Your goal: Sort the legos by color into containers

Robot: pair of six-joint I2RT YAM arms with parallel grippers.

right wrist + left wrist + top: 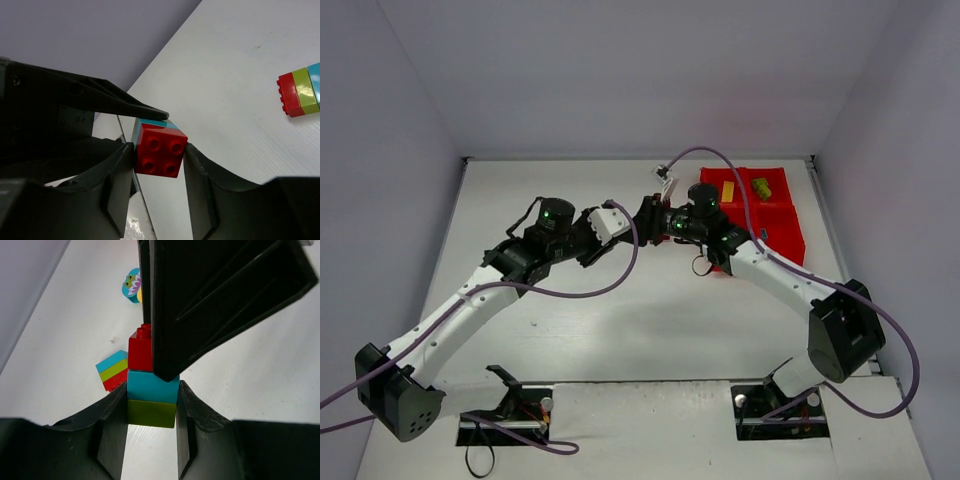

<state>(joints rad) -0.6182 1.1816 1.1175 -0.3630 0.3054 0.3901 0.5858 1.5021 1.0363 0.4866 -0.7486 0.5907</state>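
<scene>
Item: one stack of red brick [140, 352], teal brick [152, 386] and green brick [151, 413], held mid-table. We find the left gripper [152, 395] clamped on the teal and green bricks and the right gripper [159, 150] clamped on the red. The red tray [790, 245] sits far right, well apart. A second stack [300, 92] lies on the table [620, 330].

Table [620, 330]: white, pale grey walls on three sides | Arms: both reached inward; left gripper [634, 226] and right gripper [648, 218] were nose to nose at mid-table, jaws too small to read | Red tray [785, 245]: far right, beside right arm | Contents: yellow brick [728, 190] and green brick [761, 186] side by side in far row | Purple cables [620, 280]: looped over both arms
</scene>
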